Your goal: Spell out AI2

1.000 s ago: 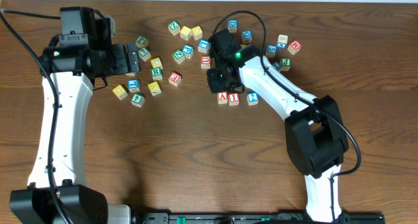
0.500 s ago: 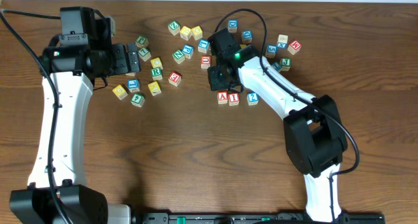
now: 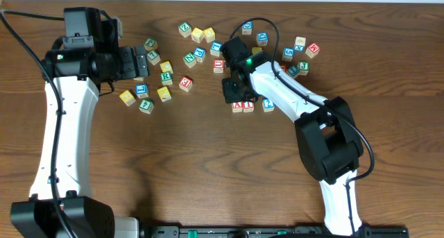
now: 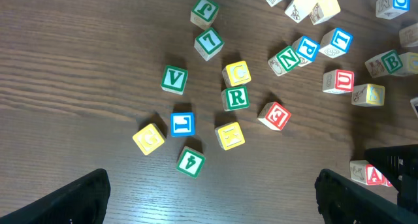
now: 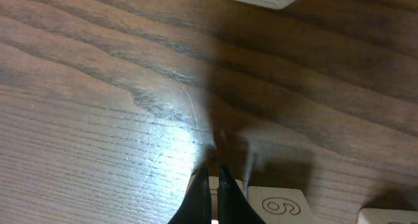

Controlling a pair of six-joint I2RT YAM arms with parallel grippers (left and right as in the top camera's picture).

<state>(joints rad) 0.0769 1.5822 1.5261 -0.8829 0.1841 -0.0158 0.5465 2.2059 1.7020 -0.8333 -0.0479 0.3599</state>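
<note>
Nearest the arm bases, a wide bare stretch of desk (image 3: 208,168) is left free, so ample room is judged to be available for any withdrawal on that side. Next out, the row is found. The A cube (image 3: 238,106) and the I cube (image 3: 248,106) are set side by side, seemingly touching. The 2 cube (image 3: 268,105) is placed just beside them, with a small gap left after the I.

Just behind the A, the right hand (image 5: 213,181) is held low with its fingers pressed together and nothing between them. This is judged a pushing posture for squaring the row, not a grasp. The gap before the 2 is probably yet to be closed.

Farther out, the loose cubes (image 3: 198,54) are crowded together, so little clearance is offered there. The left hand (image 3: 141,63) is held spread wide and empty near the left-hand cluster, well apart from the row.
</note>
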